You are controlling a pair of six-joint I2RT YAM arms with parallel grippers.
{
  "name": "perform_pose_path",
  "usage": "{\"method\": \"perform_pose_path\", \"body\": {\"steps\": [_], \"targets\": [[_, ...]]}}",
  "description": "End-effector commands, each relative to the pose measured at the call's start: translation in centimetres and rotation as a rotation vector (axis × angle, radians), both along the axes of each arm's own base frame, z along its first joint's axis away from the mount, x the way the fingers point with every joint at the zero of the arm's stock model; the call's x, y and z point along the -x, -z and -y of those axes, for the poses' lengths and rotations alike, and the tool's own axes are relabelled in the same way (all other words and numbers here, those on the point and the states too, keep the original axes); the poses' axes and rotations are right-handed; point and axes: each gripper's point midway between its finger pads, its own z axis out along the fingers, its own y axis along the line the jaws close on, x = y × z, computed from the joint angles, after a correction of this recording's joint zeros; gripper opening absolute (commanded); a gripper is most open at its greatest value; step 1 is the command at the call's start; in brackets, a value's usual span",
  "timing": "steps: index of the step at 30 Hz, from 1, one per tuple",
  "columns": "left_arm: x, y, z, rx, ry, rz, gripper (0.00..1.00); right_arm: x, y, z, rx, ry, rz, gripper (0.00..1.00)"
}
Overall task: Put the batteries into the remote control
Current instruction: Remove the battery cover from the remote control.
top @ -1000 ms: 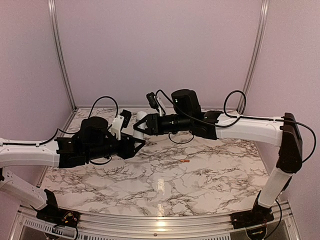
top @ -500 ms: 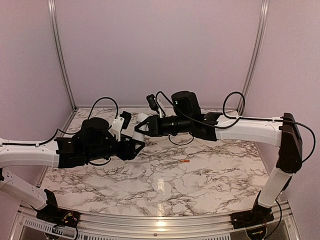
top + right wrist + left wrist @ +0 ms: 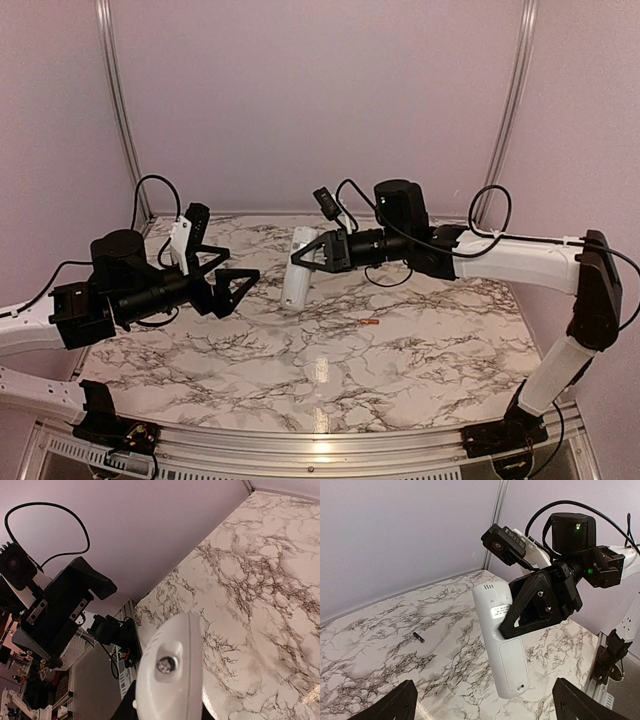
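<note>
Marble-patterned table (image 3: 330, 370), mauve walls behind. Remote control (image 3: 502, 645): hanging lengthwise in the air above the table's far middle, plain back towards my left wrist camera. By my judgement it is light, rigid and smooth, apt to pivot when pinched at one end, so it is best taken across its narrow sides near mid-length. My right gripper (image 3: 308, 253) is clamped on its upper end. My left gripper (image 3: 232, 280) is spread wide, apart from it, holding nothing. Orange battery (image 3: 371, 324) and dark battery (image 3: 418, 637) lie on the table.

White remote control (image 3: 298, 270); orange battery (image 3: 371, 324); dark battery (image 3: 418, 637); black-veined marble table (image 3: 400, 370).
</note>
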Motion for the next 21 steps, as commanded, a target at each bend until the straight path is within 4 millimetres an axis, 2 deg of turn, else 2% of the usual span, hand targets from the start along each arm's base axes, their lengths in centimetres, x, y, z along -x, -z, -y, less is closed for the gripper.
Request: {"method": "perform_pose_path", "body": {"steps": [1, 8, 15, 21], "targets": [[1.0, 3.1, -0.5, -0.148, 0.026, 0.047, 0.99, 2.1, -1.4, 0.5, -0.045, -0.109, 0.014, 0.03], [2.9, 4.0, 0.9, -0.305, 0.082, 0.207, 0.97, 3.1, 0.7, 0.9, -0.015, -0.173, -0.057, 0.04], [3.6, 7.2, 3.2, -0.525, 0.153, 0.272, 0.95, 3.2, 3.1, 1.5, 0.021, -0.196, -0.078, 0.04], [3.6, 7.6, 3.8, -0.544, 0.172, 0.31, 0.95, 2.9, 4.8, 2.0, 0.022, -0.206, -0.121, 0.04]]}}
